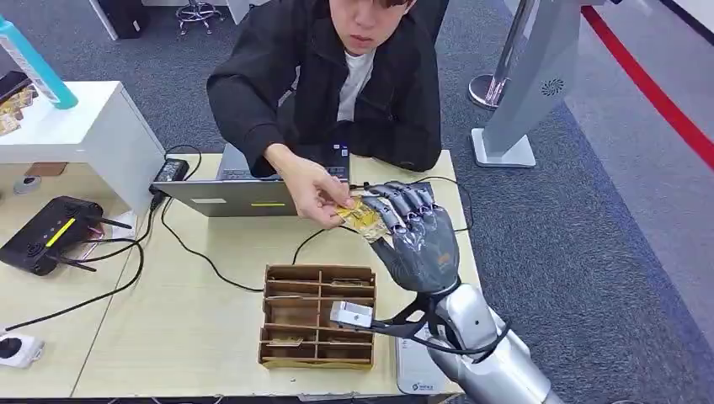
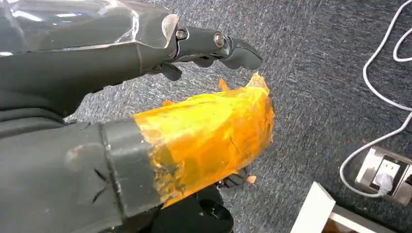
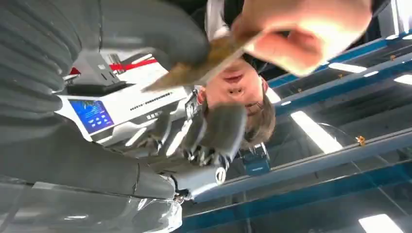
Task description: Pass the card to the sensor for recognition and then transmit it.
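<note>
The right hand (image 1: 418,236), dark grey with a glossy plastic shell, is up over the far side of the table with its palm turned away and fingers curled forward onto a thin yellowish card (image 1: 360,215) with a gold pattern. A person's hand (image 1: 316,195) is pinching the same card from the other side, so both are on it at once. In the right wrist view the card (image 3: 204,65) is a blurry tan sliver running between the thick ribbed grey thumb and the person's fingers (image 3: 311,29).

My read is that this is the handover bit, the "transmit" part, with the card changing hands. Can't tell from here whether the sensor step is already done. Next move is basically the person's fingers easing off so the card slides free without bending, since it looks thin and flexible.

The left hand (image 2: 160,121) hangs down over grey carpet. Its thumb is wrapped in crinkly orange tape, the fingers lie loose and apart, nothing in them.

Further out there's a brown cardboard divider tray (image 1: 318,316) with small compartments near the table edge, a silver laptop (image 1: 244,189) in front of the person, and black cables snaking over the pale wood table (image 1: 168,337).
</note>
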